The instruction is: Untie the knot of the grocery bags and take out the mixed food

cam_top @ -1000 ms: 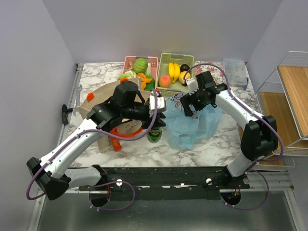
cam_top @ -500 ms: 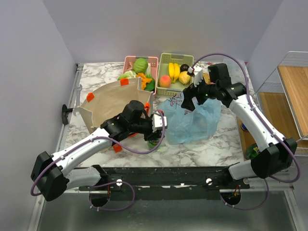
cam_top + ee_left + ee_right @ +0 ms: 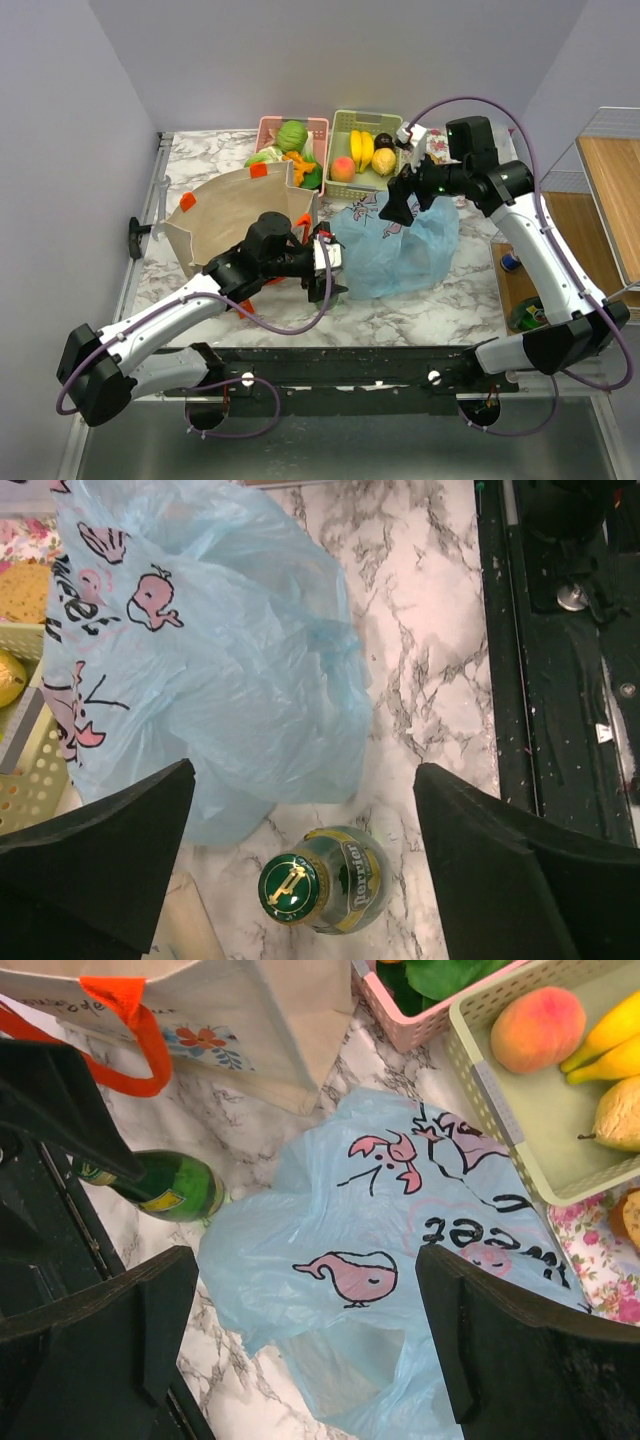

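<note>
The overhead camera is taking in the whole tabletop (image 3: pixel 440 295). The light blue grocery bag (image 3: pixel 405 250) is lying crumpled in the middle, just right of the beige tote (image 3: pixel 235 210), with the pink basket (image 3: pixel 270 122) and the green basket (image 3: pixel 345 116) sitting behind them.

The wrist cameras are most clearly showing the bag's print of pink whales and crabs. The left wrist view is looking down on one edge of the bag and on a green bottle (image 3: pixel 322 888) just beside it, its cap facing the lens. The left claw (image 3: pixel 305 770) is hanging over them with its fingers spread wide, gripping nothing. The right claw (image 3: pixel 305 1250) is likewise gaping and empty, hovering above the middle of the bag. The knot is not showing clearly in any view.

The pink basket is holding the green cabbage (image 3: pixel 292 133) and the orange carrot pieces (image 3: pixel 297 160). The green basket is holding the peach (image 3: pixel 538 1028), yellow bananas (image 3: pixel 610 1030) and a pale yellow fruit (image 3: pixel 622 1110). Whether anything is sitting inside the bag, I cannot tell.
</note>
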Available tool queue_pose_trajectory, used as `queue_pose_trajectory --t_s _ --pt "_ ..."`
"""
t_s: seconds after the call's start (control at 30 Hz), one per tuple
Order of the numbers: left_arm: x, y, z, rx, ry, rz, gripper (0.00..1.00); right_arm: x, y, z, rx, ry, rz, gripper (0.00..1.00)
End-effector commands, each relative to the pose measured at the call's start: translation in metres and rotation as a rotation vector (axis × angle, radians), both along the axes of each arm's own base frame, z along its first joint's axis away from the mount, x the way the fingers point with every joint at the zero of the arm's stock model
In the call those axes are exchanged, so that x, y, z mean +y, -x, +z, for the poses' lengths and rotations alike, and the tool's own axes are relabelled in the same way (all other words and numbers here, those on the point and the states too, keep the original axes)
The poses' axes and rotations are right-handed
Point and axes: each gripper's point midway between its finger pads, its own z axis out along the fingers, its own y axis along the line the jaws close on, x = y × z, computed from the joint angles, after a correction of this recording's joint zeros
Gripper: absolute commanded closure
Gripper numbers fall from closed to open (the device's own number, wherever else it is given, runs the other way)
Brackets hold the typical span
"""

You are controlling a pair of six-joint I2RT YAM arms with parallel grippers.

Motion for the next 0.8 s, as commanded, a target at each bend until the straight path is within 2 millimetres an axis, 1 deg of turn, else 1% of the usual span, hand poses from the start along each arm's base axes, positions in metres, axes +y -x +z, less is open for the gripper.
queue_pose_trajectory --t_s 0.0,0.07,0.13,0.2,0.27,0.33,0.37,0.4,0.47,0.5,0.53,0.63,0.73,0.77 --pt "0.003 0.003 0.041 -0.063 0.058 0.006 0.01 0.006 0.014 0.003 0.037 0.006 0.093 0.00" --pt "0.009 0.007 0.067 -0.032 0.085 0.027 0.02 0.008 0.014 0.013 0.017 0.001 0.117 0.00" --pt "0.019 0.010 0.101 0.011 0.117 0.059 0.02 0.013 0.016 0.024 -0.012 0.013 0.149 0.00" --pt "0.035 0.008 0.126 0.073 0.127 0.112 0.02 0.021 0.021 0.034 -0.052 0.032 0.202 0.00" --pt "0.055 -0.001 0.138 0.144 0.110 0.191 0.02 0.033 0.030 0.042 -0.092 0.057 0.265 0.00" --pt "0.078 -0.010 0.139 0.212 0.072 0.289 0.02 0.049 0.045 0.044 -0.137 0.102 0.342 0.00" --pt "0.091 -0.020 0.138 0.230 0.059 0.359 0.02 0.057 0.053 0.044 -0.167 0.133 0.382 0.00" --pt "0.106 -0.030 0.136 0.249 0.055 0.434 0.02 0.066 0.060 0.045 -0.193 0.154 0.419 0.00" --pt "0.131 -0.044 0.136 0.283 0.068 0.558 0.02 0.085 0.079 0.045 -0.251 0.205 0.504 0.00" --pt "0.140 -0.048 0.137 0.301 0.075 0.605 0.02 0.091 0.086 0.042 -0.278 0.244 0.542 0.00" --pt "0.149 -0.051 0.136 0.324 0.075 0.647 0.02 0.099 0.095 0.039 -0.310 0.287 0.588 0.00" --pt "0.167 -0.057 0.133 0.367 0.056 0.737 0.02 0.118 0.119 0.027 -0.386 0.384 0.705 0.00" --pt "0.188 -0.058 0.131 0.372 0.049 0.818 0.02 0.139 0.142 0.012 -0.473 0.477 0.808 0.00" --pt "0.197 -0.058 0.130 0.372 0.050 0.851 0.02 0.145 0.151 0.006 -0.489 0.504 0.843 0.00"
